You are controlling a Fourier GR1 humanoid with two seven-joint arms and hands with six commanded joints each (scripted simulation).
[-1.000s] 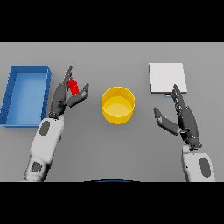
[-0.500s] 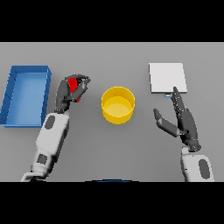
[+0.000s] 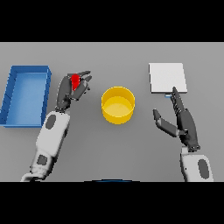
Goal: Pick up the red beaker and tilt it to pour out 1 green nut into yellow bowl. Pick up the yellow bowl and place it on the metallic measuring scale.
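Presently the red beaker point(image 3: 75, 81) is held by curled fingers of the left hand point(image 3: 70, 89); it should be carried over the yellow bowl point(image 3: 117, 105) before tilting gently. The right hand point(image 3: 181, 122) is held open, idle.

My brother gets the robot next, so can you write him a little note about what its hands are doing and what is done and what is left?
Left hand: fingers curled round the red beaker, left of the yellow bowl.
Right hand: open, holding nothing, right of the bowl and just below the metallic measuring scale.
The bowl sits on the table mid-scene; no green nut shows inside it. A blue tray lies at far left.
Done: beaker is gripped.
Left: carry the beaker over the bowl, tilt out one nut, then lift the bowl onto the scale.
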